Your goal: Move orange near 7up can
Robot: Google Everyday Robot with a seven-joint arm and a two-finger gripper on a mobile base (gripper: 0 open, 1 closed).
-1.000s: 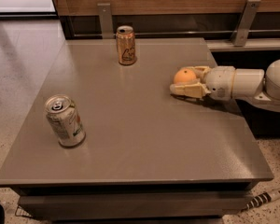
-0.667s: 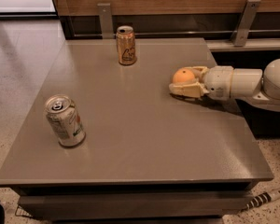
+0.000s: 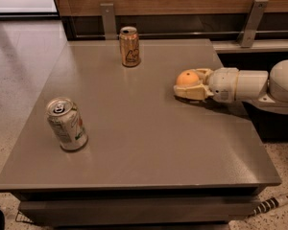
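Note:
The orange [image 3: 187, 77] rests on the grey table [image 3: 149, 143] at its right side, between the two cream fingers of my gripper [image 3: 184, 82]. The gripper reaches in from the right at table level and is shut on the orange, with one finger [image 3: 188, 93] in front of it and the other behind it. The 7up can [image 3: 66, 124], silvery-white with green and red markings, stands upright near the front left of the table, far from the orange.
A tan-gold can [image 3: 129, 46] stands upright near the table's back edge. A wood-panelled wall with metal brackets [image 3: 108, 19] runs behind the table. The table's right edge lies under my arm [image 3: 259, 86]. Tiled floor lies to the left.

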